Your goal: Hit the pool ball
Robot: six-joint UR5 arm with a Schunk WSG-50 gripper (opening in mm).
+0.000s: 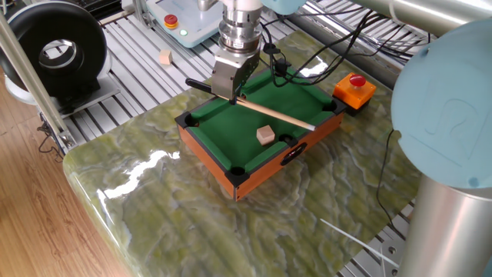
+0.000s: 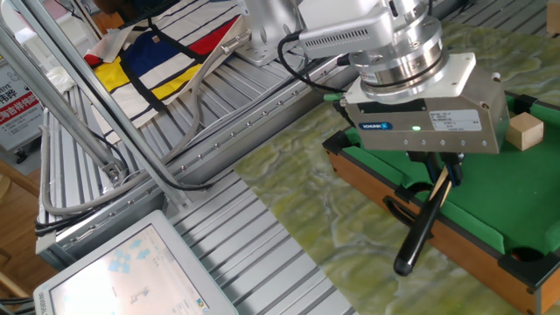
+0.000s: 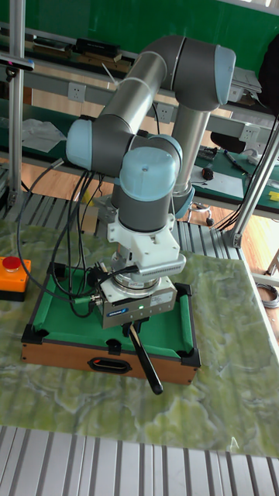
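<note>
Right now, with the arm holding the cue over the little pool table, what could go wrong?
1. The gripper holds the cue stick low over the felt, with the wooden cube close beside the shaft; a sweep could knock the cube.
2. The pool ball shows in no view, so a stroke may miss it.
3. The cue's tip sits near the pool table rail and could catch it.

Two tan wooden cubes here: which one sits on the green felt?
The cube beside the cue, inside the mini pool table. The other cube lies outside on the metal slats.
</note>
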